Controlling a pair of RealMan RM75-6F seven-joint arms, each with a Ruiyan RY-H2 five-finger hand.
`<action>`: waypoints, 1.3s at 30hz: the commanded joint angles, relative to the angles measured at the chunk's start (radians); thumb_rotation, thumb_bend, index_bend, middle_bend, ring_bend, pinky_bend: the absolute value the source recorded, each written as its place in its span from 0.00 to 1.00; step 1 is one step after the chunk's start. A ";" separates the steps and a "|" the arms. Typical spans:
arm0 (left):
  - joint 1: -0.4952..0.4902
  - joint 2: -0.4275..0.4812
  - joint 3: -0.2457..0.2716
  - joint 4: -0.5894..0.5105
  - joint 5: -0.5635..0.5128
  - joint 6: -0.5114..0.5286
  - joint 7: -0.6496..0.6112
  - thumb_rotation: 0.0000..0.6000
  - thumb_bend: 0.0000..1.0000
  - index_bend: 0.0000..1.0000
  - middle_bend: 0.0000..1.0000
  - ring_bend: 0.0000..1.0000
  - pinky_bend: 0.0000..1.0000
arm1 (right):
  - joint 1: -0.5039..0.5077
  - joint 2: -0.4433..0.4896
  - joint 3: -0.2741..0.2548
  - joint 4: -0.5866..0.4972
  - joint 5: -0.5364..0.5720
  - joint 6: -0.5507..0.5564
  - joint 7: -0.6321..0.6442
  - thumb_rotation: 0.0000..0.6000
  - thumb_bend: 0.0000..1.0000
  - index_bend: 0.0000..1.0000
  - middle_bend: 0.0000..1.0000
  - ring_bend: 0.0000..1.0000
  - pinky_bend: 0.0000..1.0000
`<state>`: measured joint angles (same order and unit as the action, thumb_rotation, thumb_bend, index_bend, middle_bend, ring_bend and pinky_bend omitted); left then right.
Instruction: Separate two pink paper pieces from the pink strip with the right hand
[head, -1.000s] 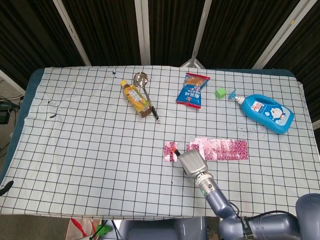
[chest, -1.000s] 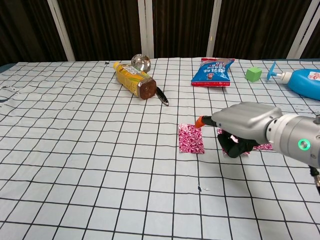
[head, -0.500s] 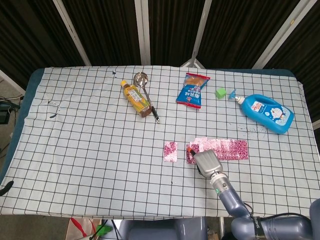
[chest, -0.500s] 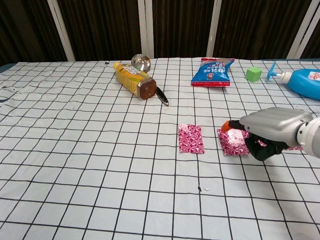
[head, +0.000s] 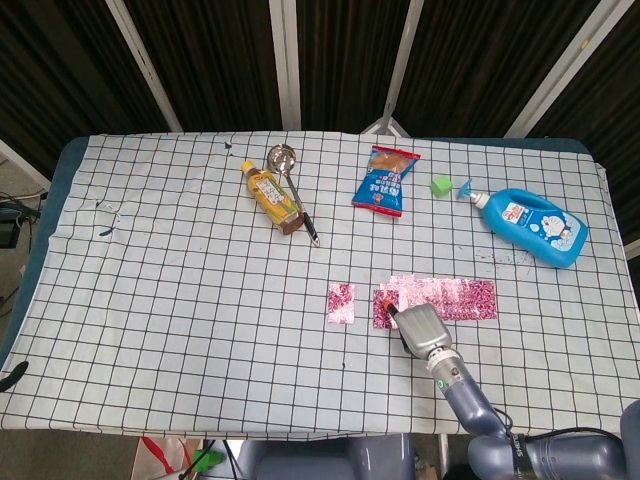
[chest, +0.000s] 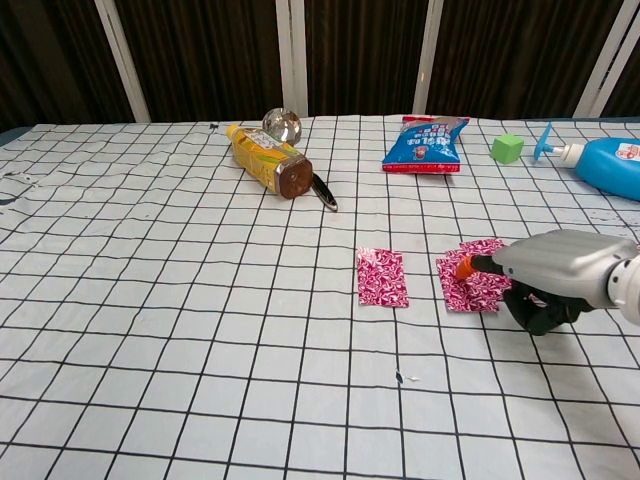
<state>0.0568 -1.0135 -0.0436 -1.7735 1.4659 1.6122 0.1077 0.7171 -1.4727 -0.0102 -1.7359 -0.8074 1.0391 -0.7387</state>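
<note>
One cut pink paper piece (head: 341, 302) (chest: 382, 277) lies flat by itself on the checked cloth. A second pink piece (head: 385, 306) (chest: 468, 286) lies to its right, at the left end of the pink strip (head: 455, 298). My right hand (head: 420, 328) (chest: 555, 280) hovers low over the strip's near left part, and its orange fingertip (chest: 465, 268) touches the second piece. Its dark fingers curl under the palm, and what they hold is hidden. The left hand is out of sight.
At the back lie a yellow bottle (head: 271, 196) with a metal ladle (head: 284, 160), a blue snack bag (head: 385, 181), a green cube (head: 441, 185) and a blue detergent bottle (head: 530, 225). The table's front edge runs well nearer to me than my hand.
My right hand has moved right, from beside the first piece to over the strip's left end. The second pink piece, once under the hand, now lies mostly uncovered to the right of the first.
</note>
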 joint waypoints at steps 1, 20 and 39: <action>0.000 0.000 0.000 0.000 -0.001 0.000 0.000 1.00 0.28 0.16 0.03 0.00 0.08 | -0.002 0.002 -0.005 -0.002 -0.002 0.000 0.000 1.00 0.84 0.15 0.85 0.86 0.63; 0.000 0.000 0.001 -0.002 0.001 0.000 0.004 1.00 0.28 0.16 0.03 0.00 0.08 | -0.058 0.051 -0.096 -0.073 -0.115 0.006 0.039 1.00 0.84 0.15 0.85 0.86 0.63; 0.000 -0.001 0.003 -0.002 0.004 0.002 0.007 1.00 0.28 0.16 0.03 0.00 0.08 | -0.123 0.095 -0.157 -0.136 -0.244 0.029 0.073 1.00 0.84 0.16 0.85 0.86 0.63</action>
<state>0.0572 -1.0147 -0.0410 -1.7755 1.4701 1.6137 0.1144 0.5955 -1.3786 -0.1672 -1.8724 -1.0503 1.0688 -0.6663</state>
